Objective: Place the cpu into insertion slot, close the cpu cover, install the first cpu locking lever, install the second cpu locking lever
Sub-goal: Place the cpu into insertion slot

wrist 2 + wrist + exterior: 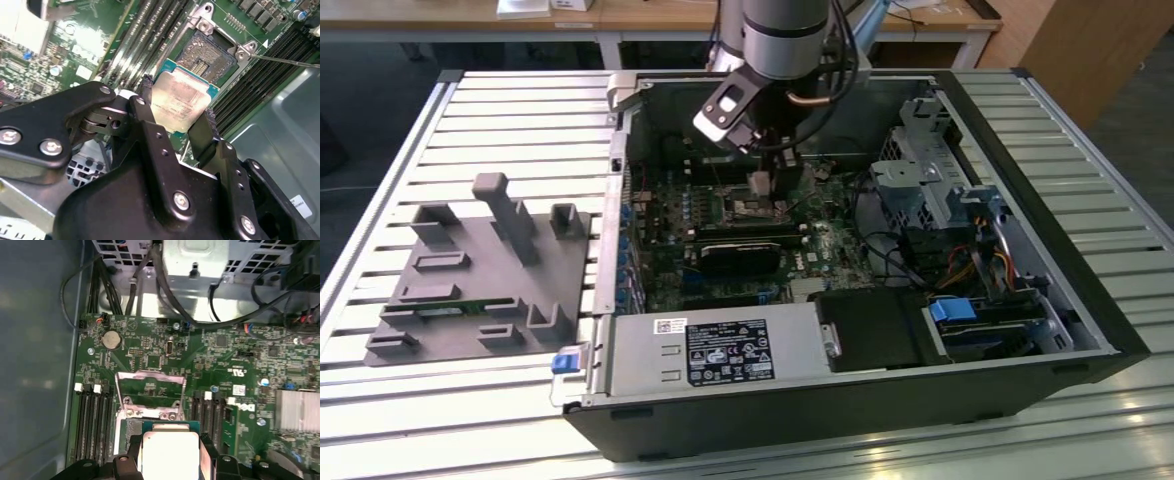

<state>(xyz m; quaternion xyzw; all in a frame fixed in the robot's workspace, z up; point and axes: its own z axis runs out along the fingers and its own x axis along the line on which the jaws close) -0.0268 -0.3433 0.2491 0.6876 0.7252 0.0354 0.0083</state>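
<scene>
**Exterior view.** The arm reaches down into the open computer case (pixel 1067 300). The gripper (pixel 761 176) hangs above the green motherboard (pixel 720 290). The cpu (pixel 761 186) sits between its fingertips. The insertion slot (pixel 747 209) lies just below the gripper and is not touching the cpu.

**Second wrist view.** The gripper (pixel 178 104) is closed to about the width of the chip. Its two black fingers (pixel 150 120) press on opposite edges of the cpu (pixel 182 95). The silvery-tan face of the chip is turned toward the camera and is tilted relative to the board. The insertion slot (pixel 210 57) lies just past the fingertips. It is uncovered, and its dark centre is exposed inside the silver rim. The cpu is clear of the slot. Long memory slots (pixel 145 35) run along the board on both sides of the socket.

**First wrist view.** The gripper (pixel 170 462) holds the cpu (pixel 170 447) between its fingers (pixel 126 464). The chip hides most of the insertion slot (pixel 130 432). One strip of the dark contact field shows beside the chip. The cpu cover (pixel 150 374) stands swung open just beyond the slot on the side away from the gripper, and green board is visible through its square window. The cover touches neither the chip nor the fingers.
</scene>
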